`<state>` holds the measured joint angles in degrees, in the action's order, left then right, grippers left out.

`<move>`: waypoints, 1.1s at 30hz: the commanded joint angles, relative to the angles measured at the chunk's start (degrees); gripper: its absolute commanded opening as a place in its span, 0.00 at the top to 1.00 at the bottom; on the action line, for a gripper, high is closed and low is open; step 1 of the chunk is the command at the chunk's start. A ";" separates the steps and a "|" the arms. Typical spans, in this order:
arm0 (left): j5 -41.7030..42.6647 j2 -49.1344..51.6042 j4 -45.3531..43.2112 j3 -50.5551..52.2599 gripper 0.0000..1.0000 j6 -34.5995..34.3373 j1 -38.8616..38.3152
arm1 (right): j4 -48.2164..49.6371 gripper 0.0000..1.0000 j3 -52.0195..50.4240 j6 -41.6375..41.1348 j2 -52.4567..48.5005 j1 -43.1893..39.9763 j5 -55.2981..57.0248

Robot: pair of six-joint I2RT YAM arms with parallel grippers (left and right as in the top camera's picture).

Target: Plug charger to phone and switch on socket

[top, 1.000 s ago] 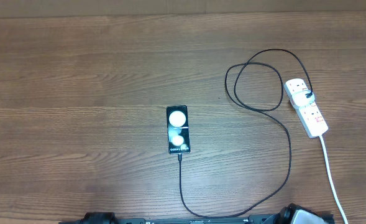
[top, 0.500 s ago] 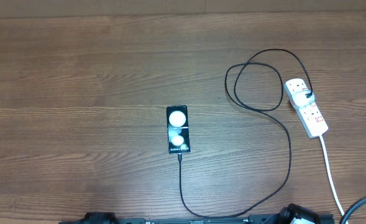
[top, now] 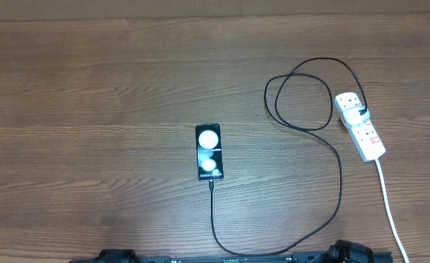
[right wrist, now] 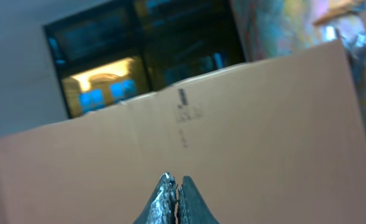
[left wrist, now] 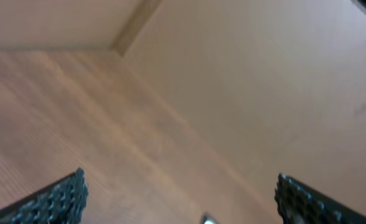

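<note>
In the overhead view the black phone (top: 209, 152) lies at the table's middle, two white circles on its face. The black charger cable (top: 339, 183) runs from the phone's near end, curves right and loops up to a plug in the white socket strip (top: 360, 125) at the right. The connector tip (top: 211, 183) sits at the phone's bottom edge. My left gripper (left wrist: 179, 198) is open and empty, seen only in the left wrist view above bare wood. My right gripper (right wrist: 176, 182) is shut and empty, pointing at a cardboard wall.
The strip's white cord (top: 390, 212) trails to the front right edge. The arm bases (top: 350, 254) show at the bottom edge. A cardboard wall (right wrist: 232, 137) stands behind the table.
A dark blurred shape at the right edge one second ago dropped to the bottom right corner, then left the overhead view. Phone, cable and strip have not moved.
</note>
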<state>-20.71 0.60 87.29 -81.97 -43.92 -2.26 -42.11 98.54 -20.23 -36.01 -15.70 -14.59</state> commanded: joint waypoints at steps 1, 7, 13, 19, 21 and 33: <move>-5.38 -0.33 -7.39 7.56 0.00 -5.33 -0.20 | 0.83 0.95 -1.36 0.66 2.60 2.60 -0.07; -0.76 -0.33 -31.61 26.16 0.00 5.95 -0.33 | 1.07 0.93 -1.36 1.22 4.46 4.85 0.55; 6.05 -0.33 -55.39 46.12 0.01 12.13 -0.33 | 1.31 0.93 -1.36 1.22 6.10 4.87 0.57; 7.67 -0.33 -75.43 65.85 0.00 12.31 -0.33 | 1.53 0.93 -1.36 1.25 8.92 4.90 0.57; 7.69 -0.33 -80.28 71.04 0.00 12.48 -0.33 | 1.77 0.93 -1.36 1.25 9.57 4.87 0.57; 6.51 -0.33 -84.56 80.11 0.00 16.09 -0.33 | 2.64 0.88 -1.36 1.22 10.69 4.70 0.59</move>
<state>-13.52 0.80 2.00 -2.55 -31.55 -2.26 -39.64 97.27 -19.33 -25.80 -11.16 -14.57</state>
